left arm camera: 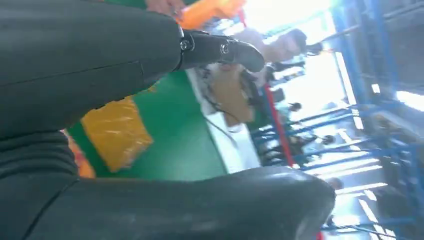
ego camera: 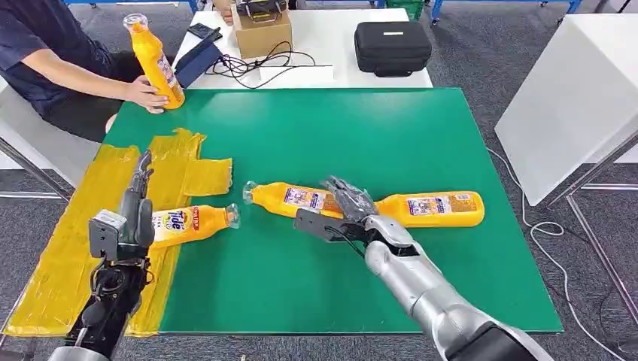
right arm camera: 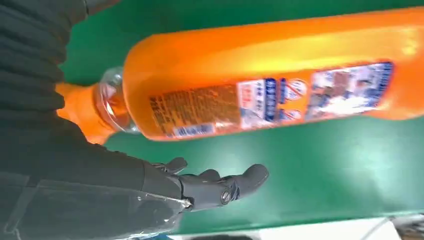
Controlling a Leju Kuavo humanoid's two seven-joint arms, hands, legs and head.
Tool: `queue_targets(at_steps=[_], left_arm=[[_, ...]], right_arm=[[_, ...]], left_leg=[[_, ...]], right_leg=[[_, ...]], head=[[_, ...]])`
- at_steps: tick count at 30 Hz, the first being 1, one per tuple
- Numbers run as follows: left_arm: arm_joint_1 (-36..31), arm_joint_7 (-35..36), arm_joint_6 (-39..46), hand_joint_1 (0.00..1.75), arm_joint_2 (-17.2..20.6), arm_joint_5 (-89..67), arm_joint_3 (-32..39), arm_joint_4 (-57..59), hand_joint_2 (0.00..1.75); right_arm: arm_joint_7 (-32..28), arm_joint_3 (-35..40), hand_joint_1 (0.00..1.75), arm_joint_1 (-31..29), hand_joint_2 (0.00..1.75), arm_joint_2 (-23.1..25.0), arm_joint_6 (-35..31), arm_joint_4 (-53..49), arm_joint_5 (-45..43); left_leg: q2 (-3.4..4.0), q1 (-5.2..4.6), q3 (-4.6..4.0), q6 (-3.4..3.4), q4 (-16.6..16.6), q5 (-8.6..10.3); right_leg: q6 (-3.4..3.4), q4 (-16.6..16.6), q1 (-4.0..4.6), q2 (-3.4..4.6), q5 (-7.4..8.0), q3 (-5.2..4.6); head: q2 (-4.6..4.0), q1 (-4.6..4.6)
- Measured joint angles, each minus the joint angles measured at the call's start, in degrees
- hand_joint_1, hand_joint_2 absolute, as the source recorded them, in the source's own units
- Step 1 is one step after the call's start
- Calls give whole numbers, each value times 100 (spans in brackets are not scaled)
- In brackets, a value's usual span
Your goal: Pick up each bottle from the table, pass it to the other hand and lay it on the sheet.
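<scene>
Nearest, the left hand (ego camera: 134, 218) stands open-fingered beside a bottle (ego camera: 192, 223) lying on the yellow sheet (ego camera: 64, 278), while the right hand (ego camera: 347, 204), fingers spread, rests over two bottles (ego camera: 290, 198) (ego camera: 432, 208) on the green mat (ego camera: 316, 135).

Robot lab: green test mat (ego camera: 376, 150), blue racking (left arm camera: 370, 130), loose cables (ego camera: 248, 64).

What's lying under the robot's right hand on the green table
Two orange plastic bottles lie end to end on the green mat: one toward the left arm, one beyond it. The right hand covers where they meet, so contact there cannot be seen.
</scene>
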Motion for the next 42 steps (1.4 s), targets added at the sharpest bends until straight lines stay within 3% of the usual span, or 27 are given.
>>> queue_targets(at_steps=[5, 6, 7, 35, 42], left_arm=[[31, 0, -186, 0, -177, 66, -7, -507, 0], [33, 0, -188, 0, -194, 66, -9, -555, 0], [34, 0, -188, 0, -214, 66, -9, -613, 0], [685, 2, -374, 0, -304, 275, -125, -1921, 0], [788, 7, -1055, 0, -323, 777, -63, -1807, 0]], right_arm=[[140, -37, 0, 6, 175, 11, 4, 310, 144], [142, -41, 136, 6, 175, 18, 4, 341, 149], [146, -48, 175, 4, 175, 22, 4, 380, 151], [24, -63, 175, -138, 175, 232, -4, 966, 376], [-342, -179, 175, -38, 175, 251, -539, 951, 73]], left_leg=[[-2, 0, -7, 0, 0, 0], [1, 1, -7, 0, 0, 0], [3, 2, -7, 0, 1, 0], [45, 3, 24, 0, -1, -3], [45, 2, 23, 0, -2, -3]], right_leg=[[0, 0, 1, 1, 0, -7], [0, 0, 2, 5, 1, -7], [0, 0, 2, 6, 1, -9], [-1, -1, 4, 36, 2, 13], [-1, 0, 4, 36, 2, 14]], head=[[0, 0], [0, 0], [0, 2], [0, 2], [0, 0]])
